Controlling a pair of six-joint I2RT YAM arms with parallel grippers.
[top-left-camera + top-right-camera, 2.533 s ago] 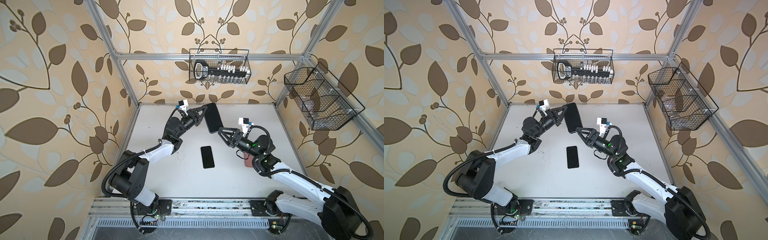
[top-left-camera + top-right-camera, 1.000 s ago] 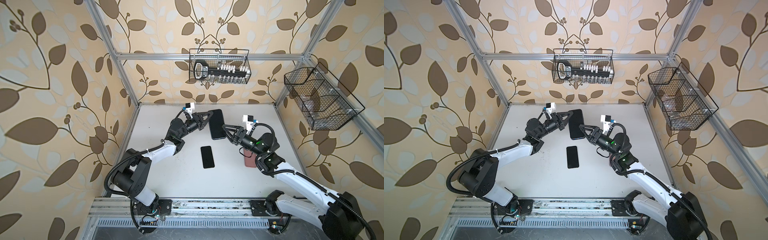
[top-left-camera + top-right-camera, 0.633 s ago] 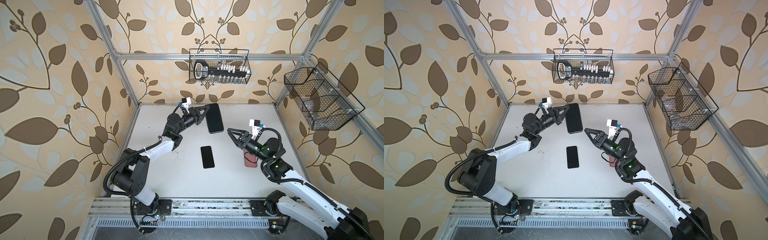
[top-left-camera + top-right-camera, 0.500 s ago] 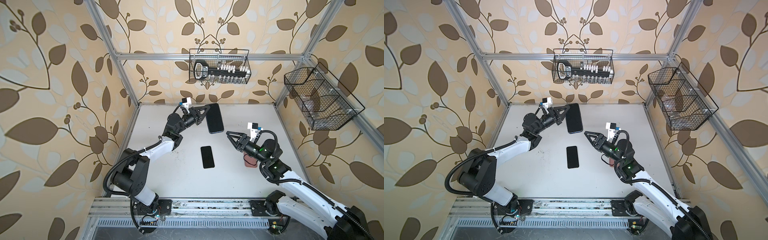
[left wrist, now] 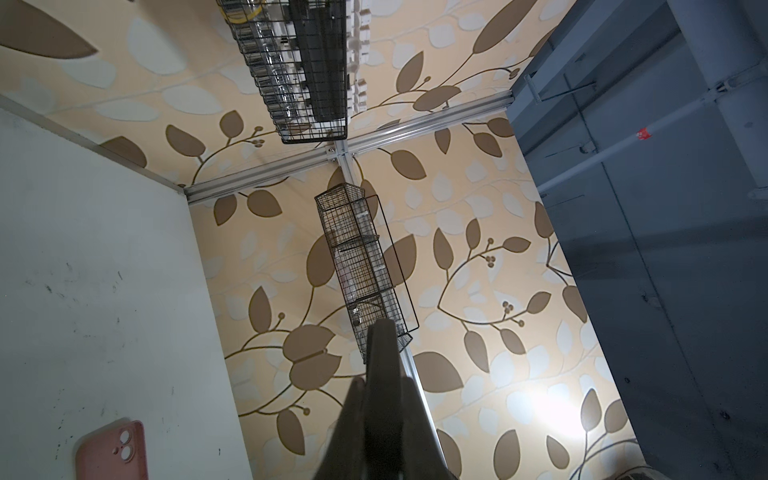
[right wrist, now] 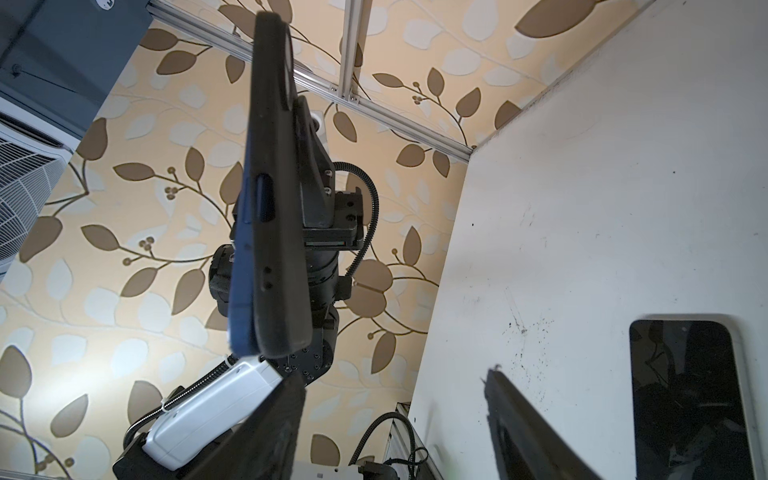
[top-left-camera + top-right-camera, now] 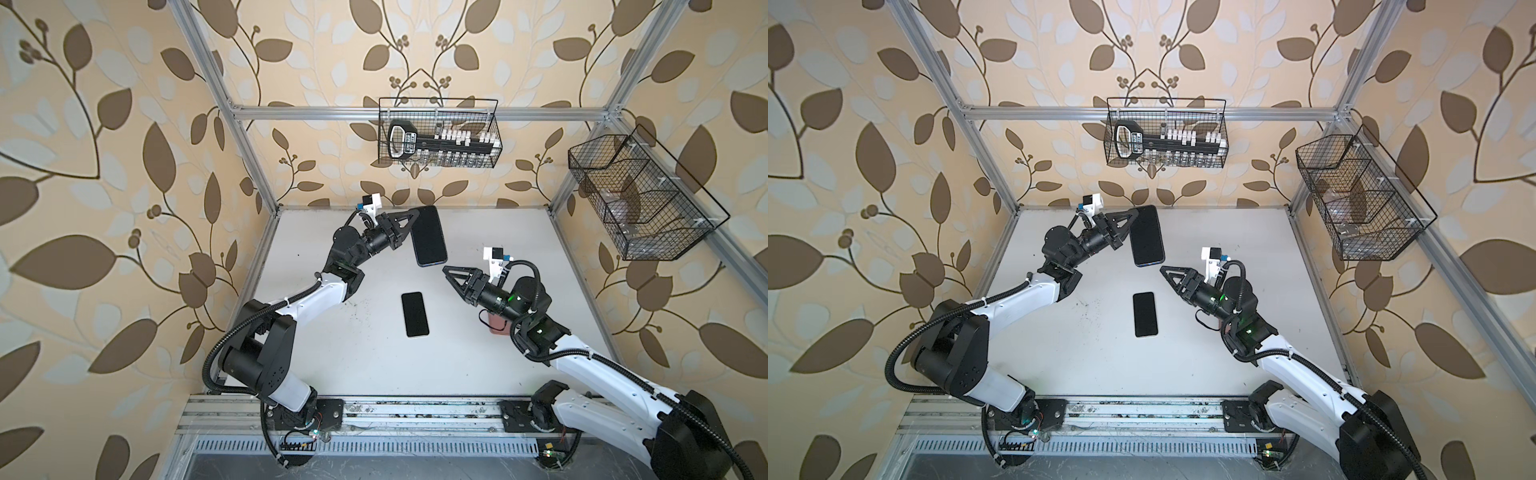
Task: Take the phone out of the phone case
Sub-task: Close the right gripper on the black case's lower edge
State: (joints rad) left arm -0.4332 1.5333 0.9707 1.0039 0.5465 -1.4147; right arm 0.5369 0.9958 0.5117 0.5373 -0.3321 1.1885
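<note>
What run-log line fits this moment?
left gripper: shut on black-cased blue phone, aloft | right gripper: open, empty | bare black phone: flat on white tabletop

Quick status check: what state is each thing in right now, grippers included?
left gripper: shut on the cased phone's edge.
cased phone: lifted clear of the table, blue phone inside the black case.
right gripper: open, empty, just short of the cased phone.
bare phone: flat on the table, dark screen up.
pink case: flat on the table, back up, untouched.
</note>
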